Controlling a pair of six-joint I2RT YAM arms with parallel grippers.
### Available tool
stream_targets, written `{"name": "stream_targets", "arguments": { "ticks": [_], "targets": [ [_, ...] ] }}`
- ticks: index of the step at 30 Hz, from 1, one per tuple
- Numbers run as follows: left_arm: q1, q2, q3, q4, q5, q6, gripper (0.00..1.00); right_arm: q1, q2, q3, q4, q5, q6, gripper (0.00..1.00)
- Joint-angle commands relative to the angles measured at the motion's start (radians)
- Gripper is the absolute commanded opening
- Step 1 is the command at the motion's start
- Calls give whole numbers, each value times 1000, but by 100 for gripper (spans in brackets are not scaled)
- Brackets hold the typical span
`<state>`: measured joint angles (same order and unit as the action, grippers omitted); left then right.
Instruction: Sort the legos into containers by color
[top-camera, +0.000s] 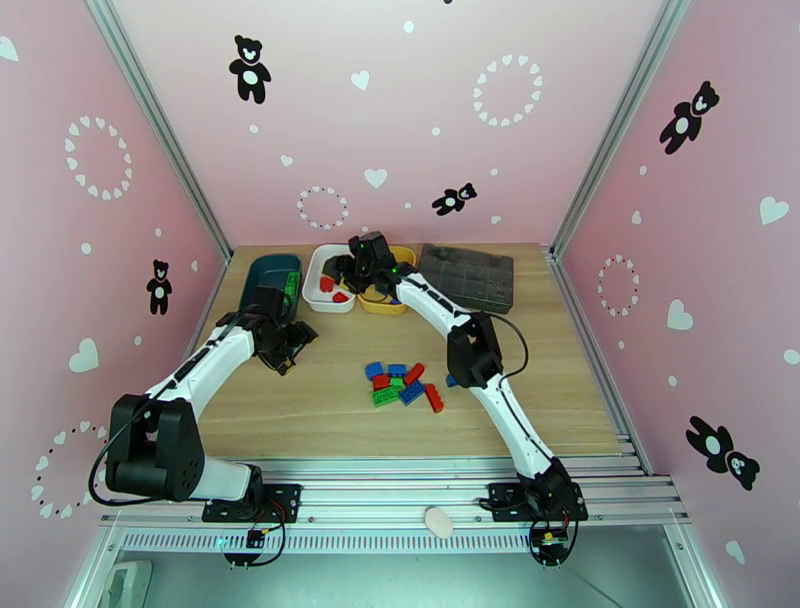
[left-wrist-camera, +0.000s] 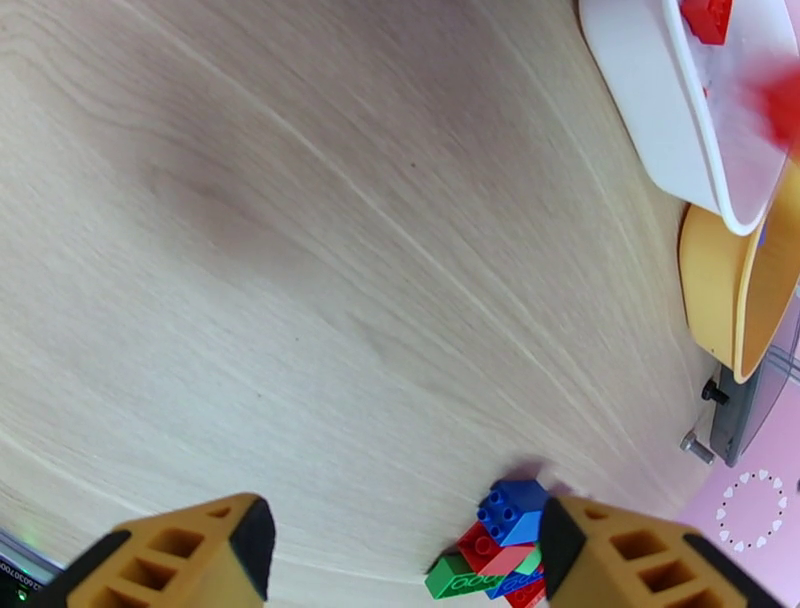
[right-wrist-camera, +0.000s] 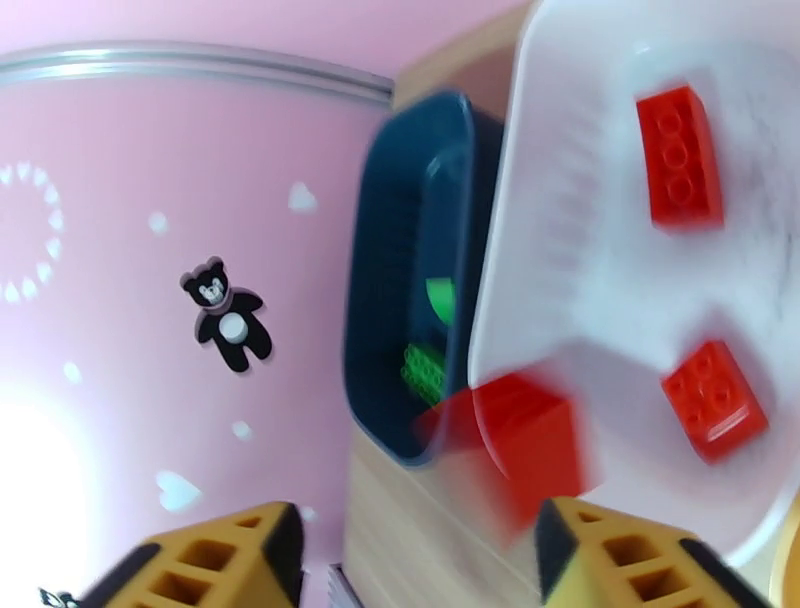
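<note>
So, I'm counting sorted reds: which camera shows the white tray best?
Right wrist: it looks into the white tray, red bricks clear. Top external shows it small, partly behind the right arm. Left wrist catches one corner.

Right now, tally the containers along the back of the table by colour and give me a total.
Dark teal tray: 1
White tray: 1
Yellow tray: 1
Dark grey compartmented box: 1
Total: 4
</note>
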<state>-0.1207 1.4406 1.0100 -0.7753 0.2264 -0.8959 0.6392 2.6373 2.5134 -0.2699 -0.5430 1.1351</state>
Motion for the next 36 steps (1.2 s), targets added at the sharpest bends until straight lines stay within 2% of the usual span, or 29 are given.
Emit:
{"name": "stream_targets", "arguments": {
  "ticks": [1,6,12,16,22,26,31,36],
  "targets": [
    [5,-19,39,-28,5,30,75,-10,-9,57,-54,-6,-19,71],
    [5,-34,48,-36,-17,46,75,-11,-125,16,-215,0,-168,67],
    [-25,-73,38,-42,-50,47,75,-12,-404,-284,-347,102,-316,66],
    [-94,-74,35,-46,-85,43,75,-13,-562,-463,-489,207,-379,65],
    [-231,-35,50,-28,-129,6,75,-50,-796,-837,-558,328,-356,65],
    [-324,13,94,-21,-160,-13,75,-89,-961,-1093,-568,384,-319,72],
    [-417,92,151,-6,-169,-36,75,-110,-1040,-1289,-597,426,-345,75],
    [-465,134,186,8,-174,-58,75,-110,-1056,-1393,-605,445,-363,75]
  ]
}}
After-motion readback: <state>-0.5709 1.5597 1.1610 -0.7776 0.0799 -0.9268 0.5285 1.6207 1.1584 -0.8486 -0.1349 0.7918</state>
